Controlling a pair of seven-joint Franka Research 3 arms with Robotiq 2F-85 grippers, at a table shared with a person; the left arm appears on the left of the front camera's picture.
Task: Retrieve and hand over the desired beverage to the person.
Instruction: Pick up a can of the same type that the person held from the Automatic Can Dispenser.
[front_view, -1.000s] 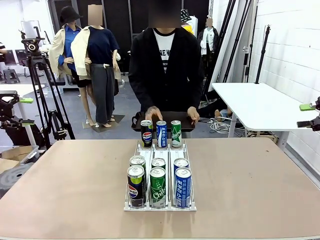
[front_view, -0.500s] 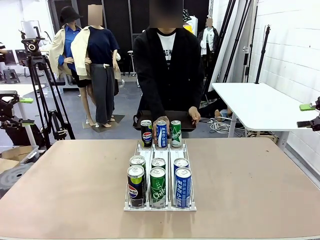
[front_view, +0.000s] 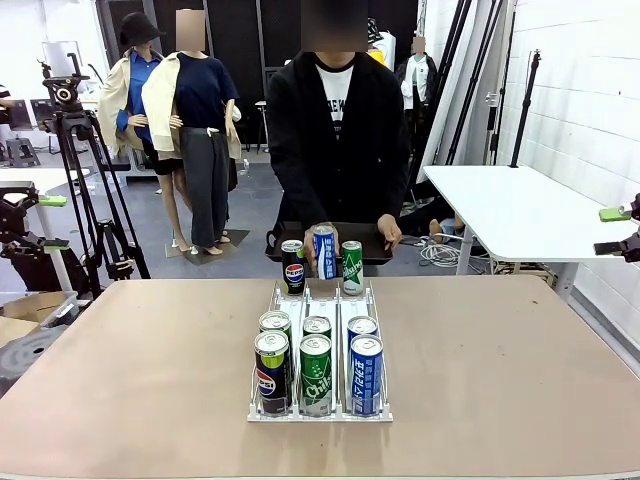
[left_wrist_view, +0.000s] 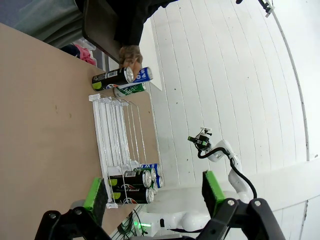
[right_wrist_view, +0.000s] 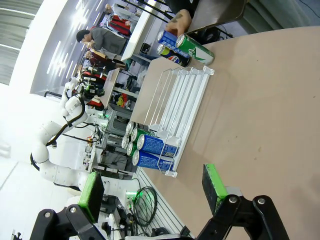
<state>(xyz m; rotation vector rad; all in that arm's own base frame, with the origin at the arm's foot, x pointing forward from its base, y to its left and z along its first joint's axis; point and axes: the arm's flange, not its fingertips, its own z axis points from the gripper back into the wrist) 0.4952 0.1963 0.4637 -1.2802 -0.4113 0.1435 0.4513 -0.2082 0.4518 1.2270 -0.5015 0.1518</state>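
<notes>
Front view: the person (front_view: 335, 150) held a blue can (front_view: 324, 253) at the desk's (front_view: 500, 380) far edge. The left gripper (left_wrist_view: 154, 193) and right gripper (right_wrist_view: 152, 194) gaped wide and empty, retrieval unstarted.

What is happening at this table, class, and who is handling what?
The person at the far side has one hand around the blue can, held a little higher than the black Pepsi can and green can standing either side of it at the far end of the white rack. Six more cans sit at the rack's near end. The left gripper and right gripper are both open and hold nothing, well short of the cans.
</notes>
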